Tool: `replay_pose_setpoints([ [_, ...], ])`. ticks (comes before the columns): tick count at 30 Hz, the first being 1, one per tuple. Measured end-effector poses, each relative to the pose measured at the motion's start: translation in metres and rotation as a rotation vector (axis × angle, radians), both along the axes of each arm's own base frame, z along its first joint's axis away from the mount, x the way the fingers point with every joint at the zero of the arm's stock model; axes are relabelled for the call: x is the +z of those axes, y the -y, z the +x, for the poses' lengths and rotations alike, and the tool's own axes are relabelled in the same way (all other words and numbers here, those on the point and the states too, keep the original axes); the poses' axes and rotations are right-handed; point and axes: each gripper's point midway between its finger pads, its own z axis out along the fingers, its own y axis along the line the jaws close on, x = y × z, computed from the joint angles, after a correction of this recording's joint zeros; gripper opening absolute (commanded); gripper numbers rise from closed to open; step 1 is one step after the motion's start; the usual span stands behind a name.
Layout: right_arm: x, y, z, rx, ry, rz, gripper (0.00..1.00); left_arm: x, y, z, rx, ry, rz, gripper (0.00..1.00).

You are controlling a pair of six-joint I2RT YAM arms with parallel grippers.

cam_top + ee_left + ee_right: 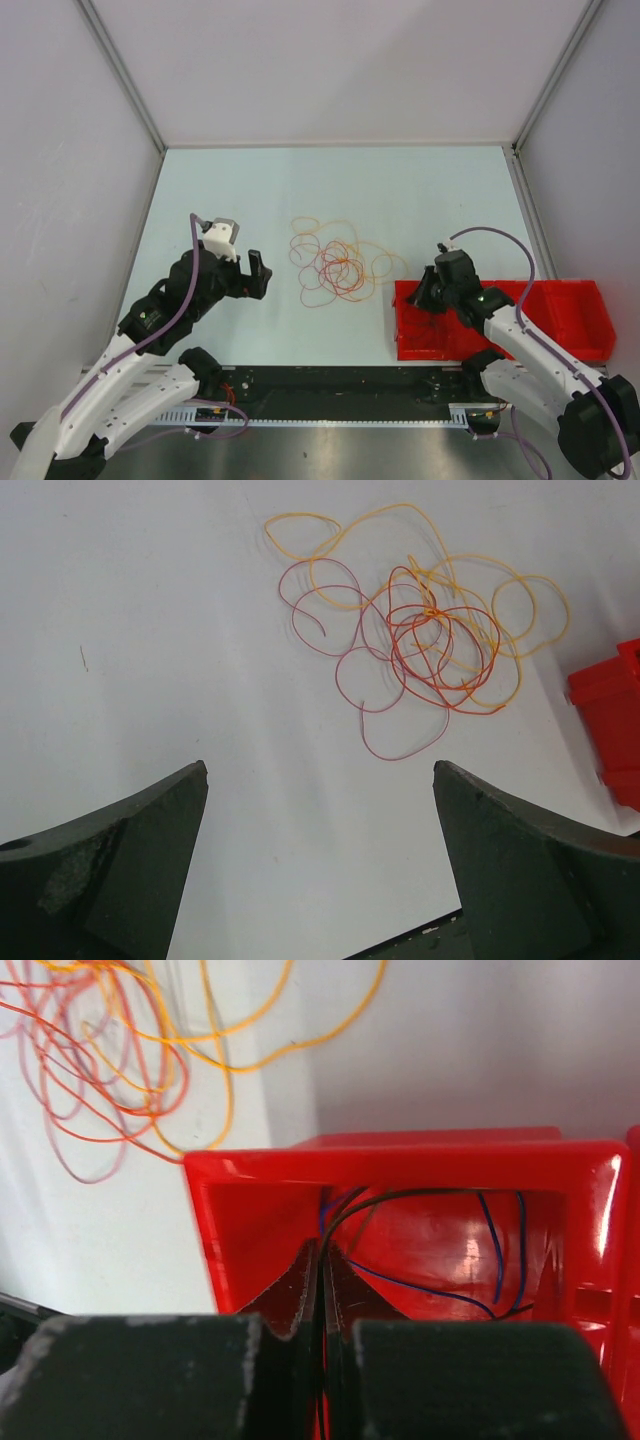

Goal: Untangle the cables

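Tangle of cables sat on the table, with red, orange, yellow and purplish loops all overlapping. Left gripper was spread wide at its 9 o'clock, touching nothing. Right gripper looked pinched shut on a dark cable inside the red bin, at the tangle's 4 o'clock. My worry: that strand could snag the pads on release and get dragged out. A sloppy left grab could also catch several loops and tighten the knot.
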Motion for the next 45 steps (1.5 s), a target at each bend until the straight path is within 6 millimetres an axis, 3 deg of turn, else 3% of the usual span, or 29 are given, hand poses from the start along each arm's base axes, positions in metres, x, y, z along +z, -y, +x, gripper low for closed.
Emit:
replay_pose_setpoints([
  [5,-0.015,0.003,-0.008,0.003,-0.020,-0.009,0.00,0.000,0.000,0.000,0.000,-0.001,0.001,1.00],
  [8,-0.009,0.000,-0.005,0.008,0.009,0.011,0.13,-0.001,0.000,0.001,0.000,-0.005,0.004,1.00],
  [9,-0.007,-0.001,-0.004,0.011,0.019,0.018,0.25,-0.001,0.000,0.001,0.000,-0.005,0.004,1.00],
  [11,-0.003,-0.003,-0.004,0.020,0.030,0.028,0.35,-0.001,0.000,0.001,0.000,-0.005,0.004,1.00],
  [12,0.000,-0.005,-0.003,0.029,0.037,0.031,0.45,-0.001,0.000,0.000,0.000,-0.005,0.004,1.00],
  [14,0.008,-0.006,-0.001,0.033,0.049,0.035,0.54,-0.001,0.000,0.000,0.000,-0.003,0.003,1.00],
  [18,0.034,-0.008,0.007,0.046,0.100,0.032,0.66,-0.001,0.000,0.000,0.000,-0.004,0.003,1.00],
  [20,0.048,-0.009,0.011,0.048,0.123,0.031,0.79,-0.001,0.000,0.000,0.000,-0.004,0.003,1.00],
  [21,0.054,-0.009,0.013,0.046,0.133,0.031,0.91,-0.001,0.000,0.000,0.000,-0.004,0.003,1.00],
  [23,0.066,-0.007,0.015,0.042,0.148,0.018,0.98,-0.001,0.000,0.000,0.000,-0.003,0.002,1.00],
  [27,0.083,0.002,0.015,0.025,0.156,-0.030,1.00,0.000,0.000,0.000,0.000,-0.001,0.001,1.00],
  [31,0.088,0.010,0.010,-0.002,0.133,-0.066,1.00,0.000,0.000,0.000,0.000,0.002,-0.001,1.00],
  [39,0.053,-0.001,-0.027,0.060,-0.041,-0.173,1.00,0.000,0.000,0.000,0.000,0.002,-0.001,1.00],
  [45,0.049,-0.005,-0.033,0.077,-0.062,-0.183,1.00,0.000,0.000,0.000,0.000,0.002,-0.001,1.00],
])
